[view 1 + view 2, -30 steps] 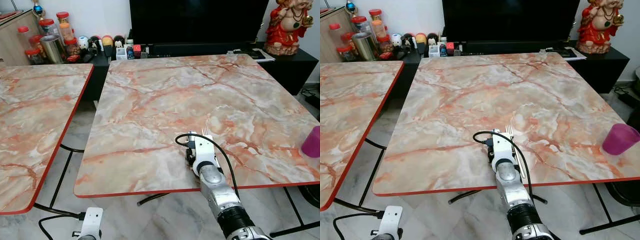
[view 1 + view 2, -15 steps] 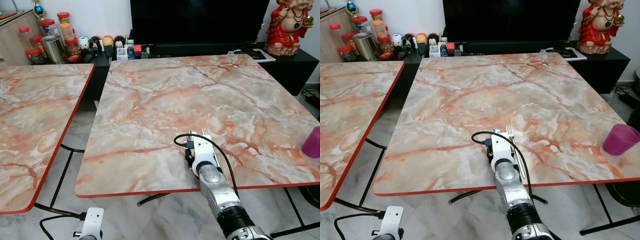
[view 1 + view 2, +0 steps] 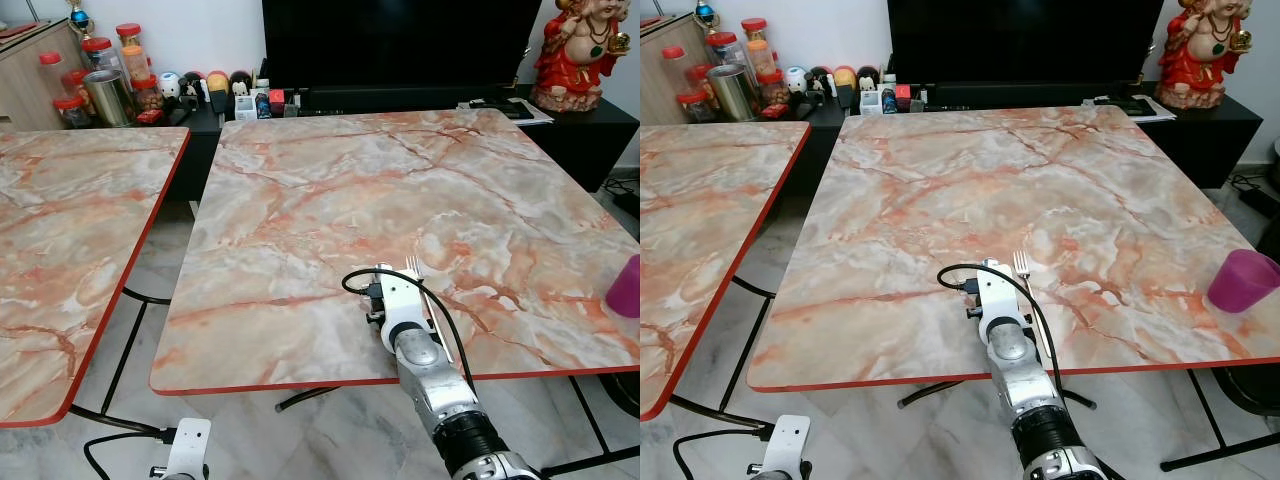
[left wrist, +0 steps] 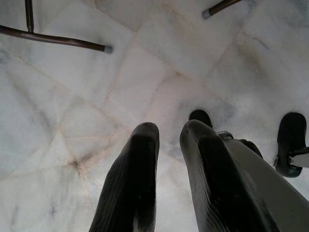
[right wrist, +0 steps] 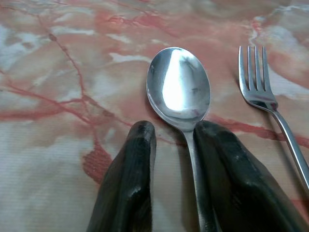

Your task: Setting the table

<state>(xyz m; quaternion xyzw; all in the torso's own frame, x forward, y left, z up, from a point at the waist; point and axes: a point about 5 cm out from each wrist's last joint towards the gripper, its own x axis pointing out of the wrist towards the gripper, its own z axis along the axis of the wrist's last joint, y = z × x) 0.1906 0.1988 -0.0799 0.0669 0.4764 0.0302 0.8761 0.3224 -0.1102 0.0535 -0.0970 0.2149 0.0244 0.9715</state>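
On the marble table (image 3: 330, 180) a silver spoon (image 5: 178, 87) lies with its bowl facing up. A silver fork (image 5: 256, 82) lies alongside it, a little apart. My right gripper (image 5: 174, 128) rests low over the table near the front edge, open, with the spoon's handle running between its fingers (image 5: 137, 159) close to one of them. In the left eye view the right wrist (image 3: 400, 310) covers the spoon, and the fork (image 3: 413, 268) pokes out just beyond it. My left gripper (image 4: 169, 128) hangs idle over the floor, its fingers close together.
A pink cup (image 3: 1240, 280) stands near the table's right edge. A second marble table (image 3: 70, 230) stands to the left across a floor gap. Behind are a dark TV unit (image 3: 400, 95), jars (image 3: 100, 80) and a red statue (image 3: 575, 55).
My right wrist has slid slightly to the left and back toward the table's front edge, so more of the fork shows beside it. The fork and cup have stayed put.
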